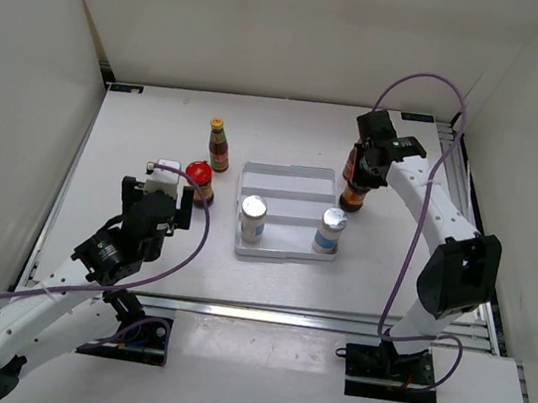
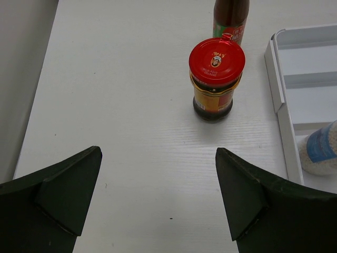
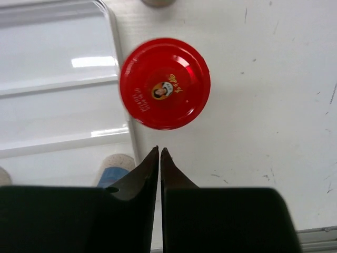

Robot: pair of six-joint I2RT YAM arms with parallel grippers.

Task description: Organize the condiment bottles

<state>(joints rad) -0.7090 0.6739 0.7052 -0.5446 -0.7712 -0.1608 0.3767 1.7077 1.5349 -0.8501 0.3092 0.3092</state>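
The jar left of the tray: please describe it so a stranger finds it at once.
Find the central white tray. Off its left edge stands the jar. It is squat with a wide red lid, while the bottle next to it is slim and yellow-capped.

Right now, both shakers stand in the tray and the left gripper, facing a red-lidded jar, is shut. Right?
No: the left gripper is open, its jaws wide apart in the left wrist view. Both shakers do stand in the tray, and it faces the jar.
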